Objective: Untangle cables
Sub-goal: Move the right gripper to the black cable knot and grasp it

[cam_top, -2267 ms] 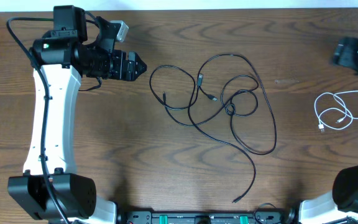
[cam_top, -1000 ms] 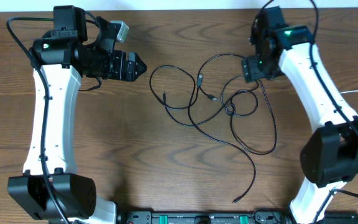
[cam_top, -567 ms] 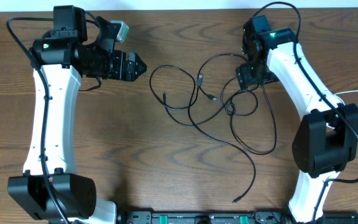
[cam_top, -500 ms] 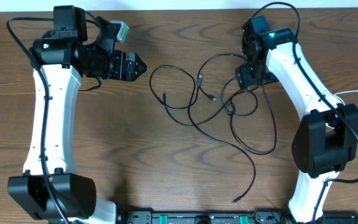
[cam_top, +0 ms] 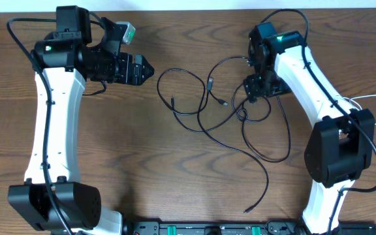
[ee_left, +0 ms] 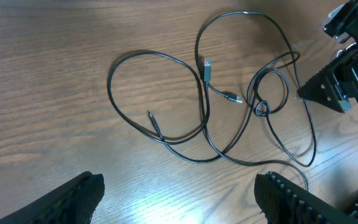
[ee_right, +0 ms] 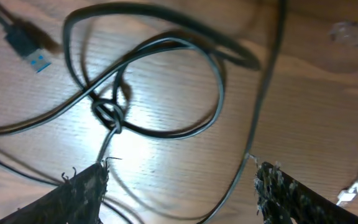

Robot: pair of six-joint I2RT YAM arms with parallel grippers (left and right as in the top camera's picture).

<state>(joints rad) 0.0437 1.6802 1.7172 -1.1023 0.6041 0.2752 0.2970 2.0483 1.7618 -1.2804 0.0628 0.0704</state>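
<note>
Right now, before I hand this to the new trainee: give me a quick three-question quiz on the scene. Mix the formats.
1. True or false: the left gripper is touching the black cables.
2. Pick one. The right gripper is: A. parked off to the side, B. over those cables with its fingers apart, C. clamped on a plug.
3. Fill in: the lone cable near the right edge of the table is ___ in colour.

Key: 1 false; 2 B; 3 white.
</note>
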